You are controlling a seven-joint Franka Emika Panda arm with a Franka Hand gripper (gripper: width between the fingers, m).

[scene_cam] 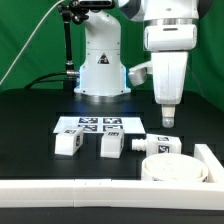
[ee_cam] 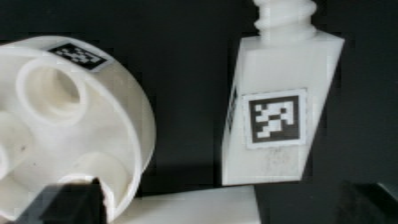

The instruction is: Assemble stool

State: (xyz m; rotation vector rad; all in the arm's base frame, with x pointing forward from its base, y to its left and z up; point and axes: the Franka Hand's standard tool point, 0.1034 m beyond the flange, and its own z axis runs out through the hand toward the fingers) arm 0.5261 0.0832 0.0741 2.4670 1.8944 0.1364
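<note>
- Jaws – spread wide, but not fully, with nothing gripped. In the wrist view only their dark tips show at the frame's edges.
- Arm (scene_cam: 165, 60) comes down on the exterior view's right. The jaws hang over the bench (scene_cam: 30, 130), just above a lying leg and clear of it.
- Seat disc (scene_cam: 175, 167) of the stool lies flat on the bench toward the exterior view's right, close inside the corner of the white rail border (scene_cam: 100, 190). The wrist view shows its round leg sockets and one square tag near the rim (ee_cam: 63, 120).
- Third leg (scene_cam: 160, 143) lies on its side just behind the seat disc. From the wrist camera (ee_cam: 276, 110) it is a long white block with a black-and-white tag facing up and a ridged peg at one end. It sits beside the disc; whether they touch I cannot tell.
- Two more legs on the bench: one to the exterior view's left (scene_cam: 68, 142), one near the middle (scene_cam: 110, 145), apart from each other.
- Marker board (scene_cam: 90, 124) lies flat behind those two legs, in front of the robot base (scene_cam: 100, 70).
</note>
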